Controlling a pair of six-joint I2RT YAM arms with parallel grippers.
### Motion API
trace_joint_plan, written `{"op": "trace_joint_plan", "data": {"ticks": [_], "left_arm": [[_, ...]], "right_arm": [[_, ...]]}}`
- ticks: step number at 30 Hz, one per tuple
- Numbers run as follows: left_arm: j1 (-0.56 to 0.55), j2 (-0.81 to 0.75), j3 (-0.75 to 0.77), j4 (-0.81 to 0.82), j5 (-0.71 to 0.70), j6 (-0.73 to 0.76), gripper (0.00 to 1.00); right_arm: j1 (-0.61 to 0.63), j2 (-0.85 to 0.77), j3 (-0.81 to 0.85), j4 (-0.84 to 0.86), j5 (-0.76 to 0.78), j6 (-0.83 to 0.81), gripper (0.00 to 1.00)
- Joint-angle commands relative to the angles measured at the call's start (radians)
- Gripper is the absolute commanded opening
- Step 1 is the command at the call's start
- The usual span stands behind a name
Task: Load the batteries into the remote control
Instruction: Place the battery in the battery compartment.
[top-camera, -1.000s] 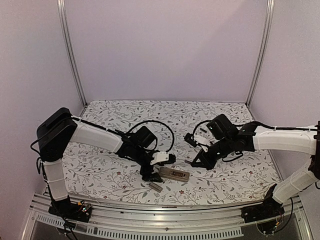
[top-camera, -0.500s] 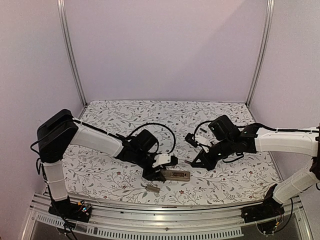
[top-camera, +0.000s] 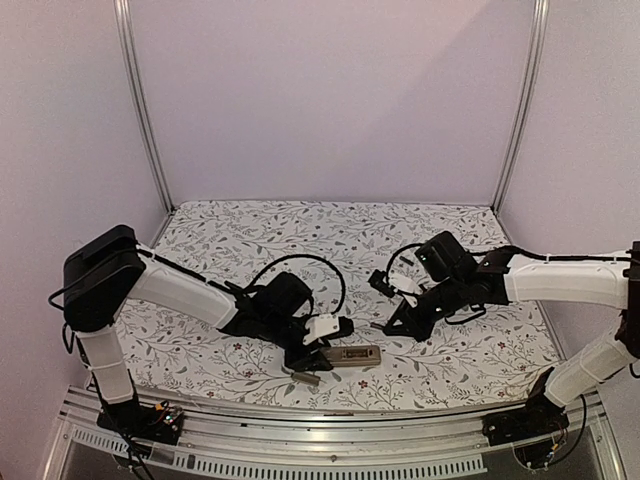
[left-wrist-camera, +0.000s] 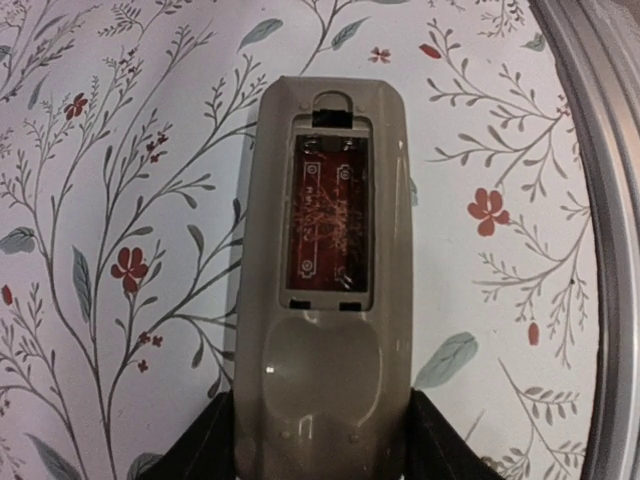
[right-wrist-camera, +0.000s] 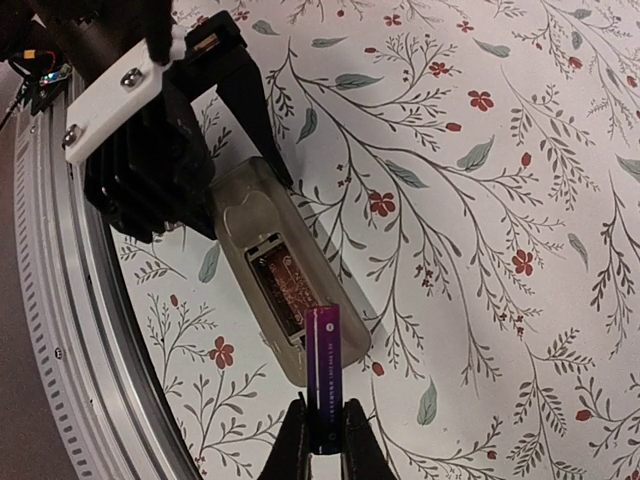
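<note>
Left claw (left-wrist-camera: 320, 455) clamps the remote (left-wrist-camera: 322, 300) by its sides, empty recess (left-wrist-camera: 328, 220) just ahead of it. Right claw (right-wrist-camera: 325, 445) pinches a battery (right-wrist-camera: 322, 365) pointing ahead, over the remote. Battery probably light, stiff, slick: pinch its tail end, leaving the nose free.

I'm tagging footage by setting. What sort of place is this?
Probably a robotics lab test cell, not a home: aluminium frame posts against bare lilac walls, a left arm and right arm mounted at a metal rail, and a floral cloth over the bench.
</note>
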Motion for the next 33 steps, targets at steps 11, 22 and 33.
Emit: {"op": "trace_joint_plan", "data": {"ticks": [11, 22, 33], "left_arm": [[-0.029, -0.075, -0.103, 0.128, -0.082, -0.119, 0.75], [-0.013, -0.111, -0.182, 0.219, -0.054, -0.156, 0.76], [0.004, -0.184, -0.282, 0.345, -0.051, -0.192, 0.75]], "right_arm": [[-0.016, 0.034, 0.05, -0.059, 0.055, -0.327, 0.0], [0.107, 0.121, 0.142, -0.165, 0.174, -0.287, 0.0], [0.144, 0.295, 0.31, -0.324, 0.175, -0.199, 0.0]]}}
